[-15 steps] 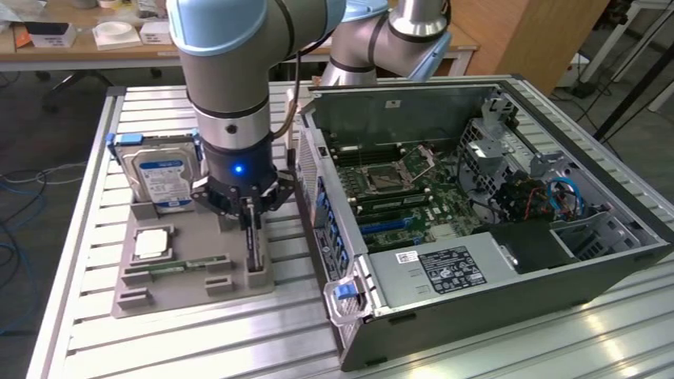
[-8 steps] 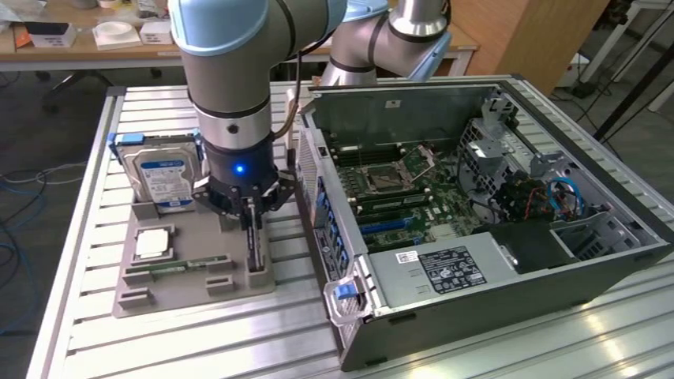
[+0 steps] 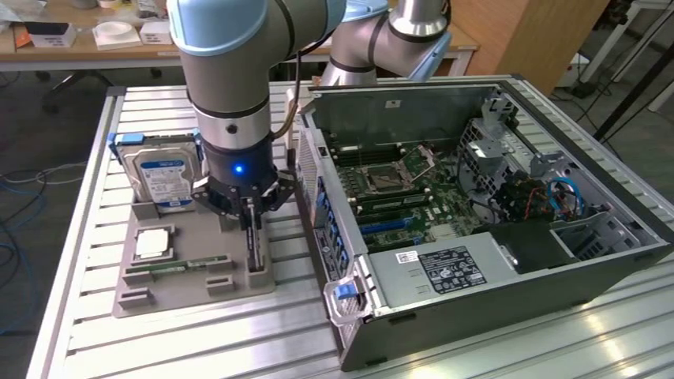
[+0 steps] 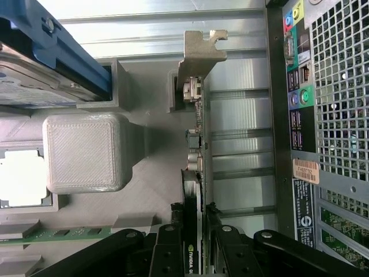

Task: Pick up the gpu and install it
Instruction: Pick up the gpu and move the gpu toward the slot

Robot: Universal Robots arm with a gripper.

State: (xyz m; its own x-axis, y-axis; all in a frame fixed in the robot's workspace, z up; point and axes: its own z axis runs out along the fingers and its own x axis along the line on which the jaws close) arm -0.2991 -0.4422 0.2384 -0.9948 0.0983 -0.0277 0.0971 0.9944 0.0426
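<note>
Over the grey tray on the tabletop, I am watching the hand pinching the gpu by its upper edge. The gpu is standing on edge along the tray's side nearest the open case, with the hard drive propped near it.

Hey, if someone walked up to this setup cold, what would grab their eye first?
The big grey robot arm has its black gripper down on the gpu, a thin dark circuit card standing on edge in a grey plastic holder tray. On the exterior view's right, a large opened metal computer case shows its motherboard.
</note>
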